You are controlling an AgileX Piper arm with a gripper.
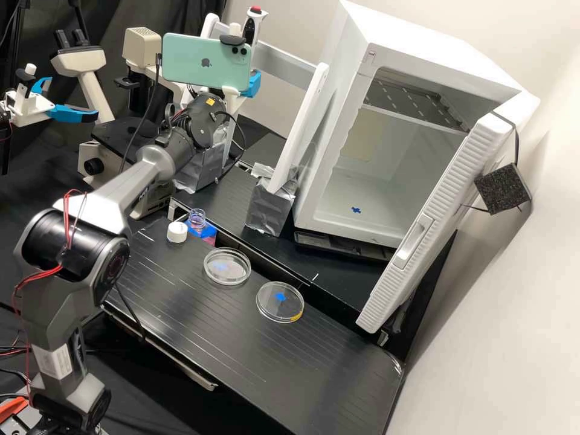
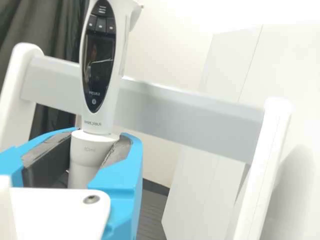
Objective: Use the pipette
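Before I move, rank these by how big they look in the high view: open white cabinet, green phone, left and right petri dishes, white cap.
1. Open white cabinet
2. Green phone
3. Left petri dish and right petri dish: too alike to rank
4. White cap

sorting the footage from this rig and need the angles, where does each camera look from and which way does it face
High view: fixed off the arm, looking forward and down at a middling slant over the black bench and the white cabinet with its door open; the dark grey arm shows at left.
Wrist view: on the arm's wrist, facing past the blue-fingered hand to the electronic pipette and white rack.
Shared: pipette, rack and part of the hand.
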